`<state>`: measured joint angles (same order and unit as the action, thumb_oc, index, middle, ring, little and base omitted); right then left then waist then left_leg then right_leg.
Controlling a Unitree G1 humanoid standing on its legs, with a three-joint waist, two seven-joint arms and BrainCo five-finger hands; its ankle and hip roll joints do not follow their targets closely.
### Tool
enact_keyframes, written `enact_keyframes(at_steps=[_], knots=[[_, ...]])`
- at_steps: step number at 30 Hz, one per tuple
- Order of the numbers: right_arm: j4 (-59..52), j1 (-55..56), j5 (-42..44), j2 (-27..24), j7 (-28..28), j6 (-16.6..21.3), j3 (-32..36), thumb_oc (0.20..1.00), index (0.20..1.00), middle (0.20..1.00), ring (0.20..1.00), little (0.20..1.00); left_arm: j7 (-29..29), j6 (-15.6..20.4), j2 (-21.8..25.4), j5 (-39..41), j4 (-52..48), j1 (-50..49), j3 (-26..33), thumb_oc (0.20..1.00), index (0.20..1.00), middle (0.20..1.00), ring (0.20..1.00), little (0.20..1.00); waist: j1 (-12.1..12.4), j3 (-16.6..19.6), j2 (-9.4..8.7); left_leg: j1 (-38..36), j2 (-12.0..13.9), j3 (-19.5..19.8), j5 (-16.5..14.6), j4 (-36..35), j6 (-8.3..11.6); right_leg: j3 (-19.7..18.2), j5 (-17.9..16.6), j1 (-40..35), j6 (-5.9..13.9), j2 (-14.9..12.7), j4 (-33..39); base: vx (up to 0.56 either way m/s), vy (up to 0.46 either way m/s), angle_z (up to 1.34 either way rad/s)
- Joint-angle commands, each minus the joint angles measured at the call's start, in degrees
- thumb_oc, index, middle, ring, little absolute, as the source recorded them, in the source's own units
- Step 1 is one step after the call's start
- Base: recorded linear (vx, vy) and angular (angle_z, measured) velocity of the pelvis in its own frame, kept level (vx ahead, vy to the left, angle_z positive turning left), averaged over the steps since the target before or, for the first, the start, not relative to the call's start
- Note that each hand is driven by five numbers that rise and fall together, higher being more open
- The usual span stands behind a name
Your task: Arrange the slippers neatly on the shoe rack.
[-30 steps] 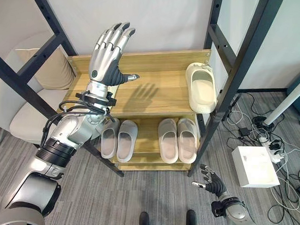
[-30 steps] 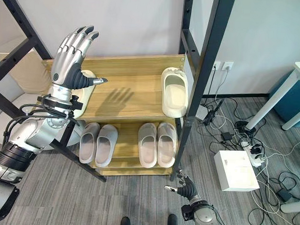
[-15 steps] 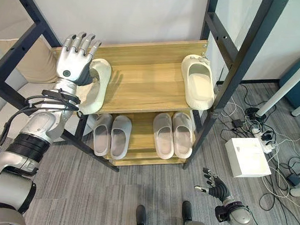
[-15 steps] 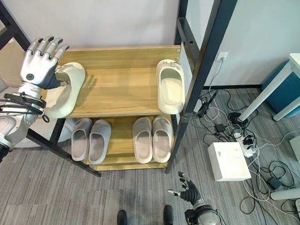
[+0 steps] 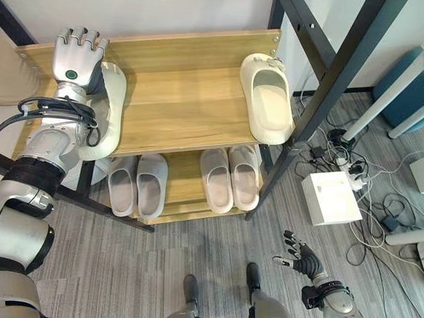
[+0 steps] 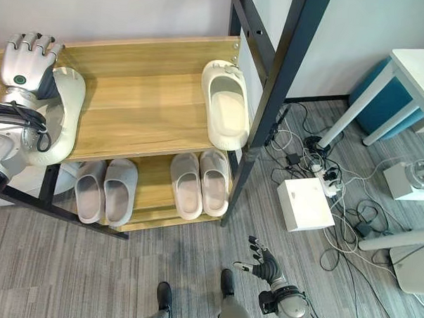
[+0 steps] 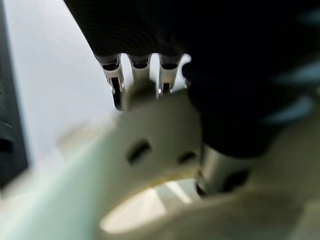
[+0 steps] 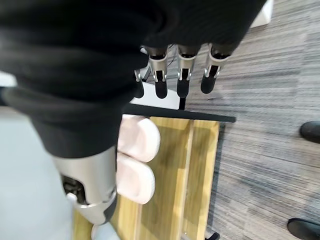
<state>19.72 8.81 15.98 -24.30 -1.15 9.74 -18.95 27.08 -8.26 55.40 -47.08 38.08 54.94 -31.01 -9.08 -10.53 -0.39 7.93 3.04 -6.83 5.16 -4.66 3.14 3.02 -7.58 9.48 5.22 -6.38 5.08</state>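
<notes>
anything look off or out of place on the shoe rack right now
Yes. The top shelf holds two cream slippers far apart: one slipper at the right end, the other slipper on the left part under the left hand. The bottom-shelf pairs sit neatly together.

On the shoe rack [image 5: 178, 126], the left hand [image 5: 77, 53] curls over a cream slipper [image 5: 108, 112] on the top shelf's left part, its mate [image 5: 268, 98] at the right edge.

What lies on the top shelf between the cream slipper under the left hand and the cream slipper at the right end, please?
Nothing: in the left eye view, bare wood of the top shelf runs from the left slipper, under the left hand, to the right slipper.
</notes>
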Motion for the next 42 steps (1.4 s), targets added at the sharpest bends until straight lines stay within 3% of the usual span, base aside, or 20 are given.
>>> enact_keyframes(at_steps=[1,6,14,30,33,34,42], knots=[[-4.08,-1.04,2.16,-0.48,-0.13,3.28,2.16,1.000,1.000,1.000,1.000,1.000,1.08,-0.90,3.00,1.48,2.63,7.86,-0.25,0.200,0.200,0.200,0.200,0.200,0.46,0.83,-0.06,-5.40,0.69,0.82,-7.80,-0.34,0.68,1.95,4.97,-3.46,6.03,-2.66,-0.08,0.00,0.000,0.00],[-4.40,-1.39,2.27,0.05,-0.10,3.15,1.93,1.000,1.000,1.000,1.000,1.000,0.62,0.56,1.89,1.66,-0.36,6.37,0.40,0.200,0.200,0.200,0.200,0.200,0.69,0.96,0.29,-5.83,0.43,1.05,-8.11,-0.34,0.57,2.13,5.20,-3.86,5.98,-2.79,-0.08,0.00,0.000,0.00],[-4.79,-1.27,2.10,-0.28,-0.18,3.01,1.64,1.000,1.000,1.000,1.000,1.000,-0.88,2.84,-4.80,-3.07,-10.44,5.13,-0.41,0.200,0.200,0.200,0.200,0.200,0.50,1.01,0.77,-6.53,0.50,1.52,-8.39,-0.34,0.62,2.43,5.83,-4.86,5.73,-2.74,-0.08,0.00,-0.012,0.01],[-6.71,0.72,4.51,-2.56,0.06,2.99,3.18,1.000,1.000,1.000,1.000,1.000,-3.40,2.59,-12.96,-0.18,4.36,18.63,-12.69,0.200,0.200,0.200,0.200,0.200,-4.09,1.24,2.82,-8.45,2.13,-2.73,-7.94,-0.34,1.34,-1.82,5.37,-3.64,5.35,-1.00,-0.08,0.00,-0.043,-0.16],[-5.75,1.09,4.62,-2.27,-0.30,3.36,2.37,1.000,1.000,1.000,1.000,1.000,-3.43,1.23,-17.14,0.36,10.06,21.16,-12.58,0.200,0.200,0.200,0.200,0.200,-4.13,1.80,3.35,-8.56,2.37,-2.41,-7.77,-0.34,1.49,-1.48,5.81,-4.10,5.11,-0.63,-0.08,0.01,-0.074,-0.03],[-6.06,1.35,4.82,-2.38,0.04,3.06,2.27,1.000,1.000,1.000,1.000,1.000,-3.83,1.19,-17.84,1.11,11.64,21.96,-13.10,1.000,1.000,1.000,1.000,1.000,-4.29,1.94,3.49,-8.61,2.44,-2.44,-7.70,-0.34,1.56,-1.47,5.85,-4.24,5.05,-0.56,-0.08,0.00,-0.030,0.05],[-5.94,1.22,5.79,-1.65,0.38,1.78,2.83,1.000,1.000,1.000,1.000,1.000,-6.28,1.37,-18.86,5.06,12.40,22.89,-11.69,1.000,1.000,1.000,1.000,1.000,-3.03,3.15,3.78,-8.88,2.69,-0.99,-7.25,-0.34,1.77,0.30,6.60,-5.93,4.55,-0.28,-0.08,0.00,-0.035,0.06]])
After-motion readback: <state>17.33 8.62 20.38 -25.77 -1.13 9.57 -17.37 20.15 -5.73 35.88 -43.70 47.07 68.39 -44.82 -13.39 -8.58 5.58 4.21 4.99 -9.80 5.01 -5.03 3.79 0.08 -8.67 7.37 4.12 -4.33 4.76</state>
